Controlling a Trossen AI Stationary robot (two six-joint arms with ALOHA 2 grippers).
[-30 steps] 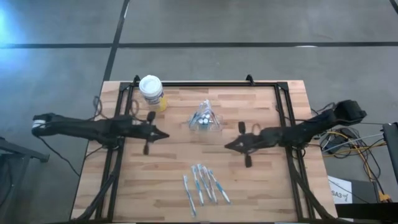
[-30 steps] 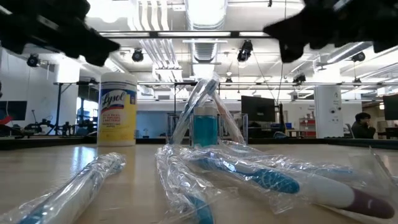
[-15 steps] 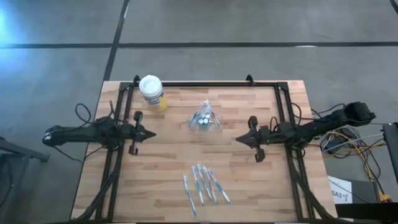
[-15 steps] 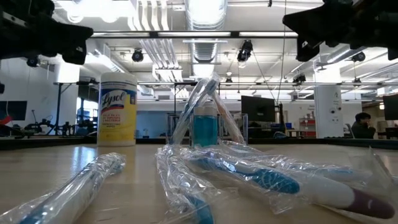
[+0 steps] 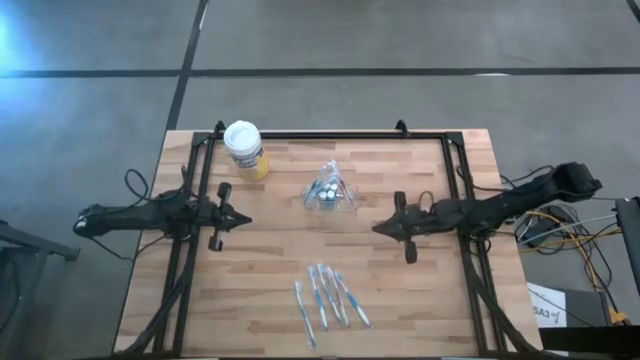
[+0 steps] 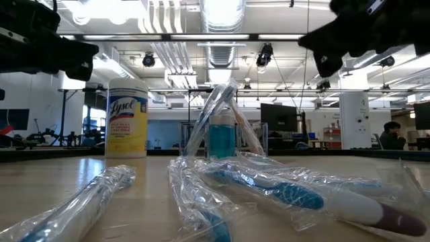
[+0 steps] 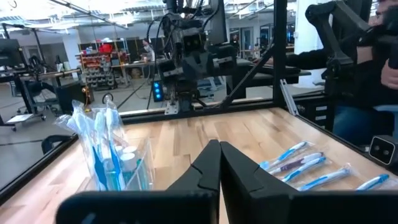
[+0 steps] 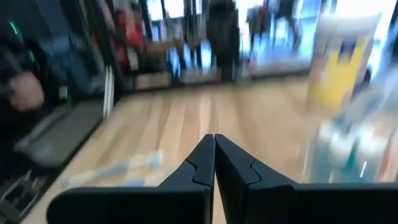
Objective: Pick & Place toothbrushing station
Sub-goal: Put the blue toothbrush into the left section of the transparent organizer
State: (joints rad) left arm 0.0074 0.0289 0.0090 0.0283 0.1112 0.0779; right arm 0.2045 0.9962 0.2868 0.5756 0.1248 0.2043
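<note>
The toothbrushing station (image 5: 328, 190) is a small clear holder standing on its base at the table's middle, toward the far side. Blue and white wrapped toothbrushes stick up out of it (image 7: 102, 146). Several more wrapped toothbrushes (image 5: 328, 298) lie flat near the table's near edge. My left gripper (image 5: 245, 217) hovers shut at the left side, pointing level toward the table's middle, well short of the holder. My right gripper (image 5: 375, 229) hovers shut on the right, pointing level toward the left, with the holder (image 8: 351, 146) off to the far side of its line. Neither gripper holds anything.
A yellow canister with a white lid (image 5: 243, 148) stands at the far left of the table, near the black frame (image 5: 330, 135) that borders it. Bare wood lies between the two grippers. The low view shows the loose toothbrushes (image 6: 269, 185) up close.
My left gripper has drawn back toward the table's left edge and sunk a little, still pointing level. My right gripper has pulled back slightly toward the right edge. The holder and the loose toothbrushes have not moved.
</note>
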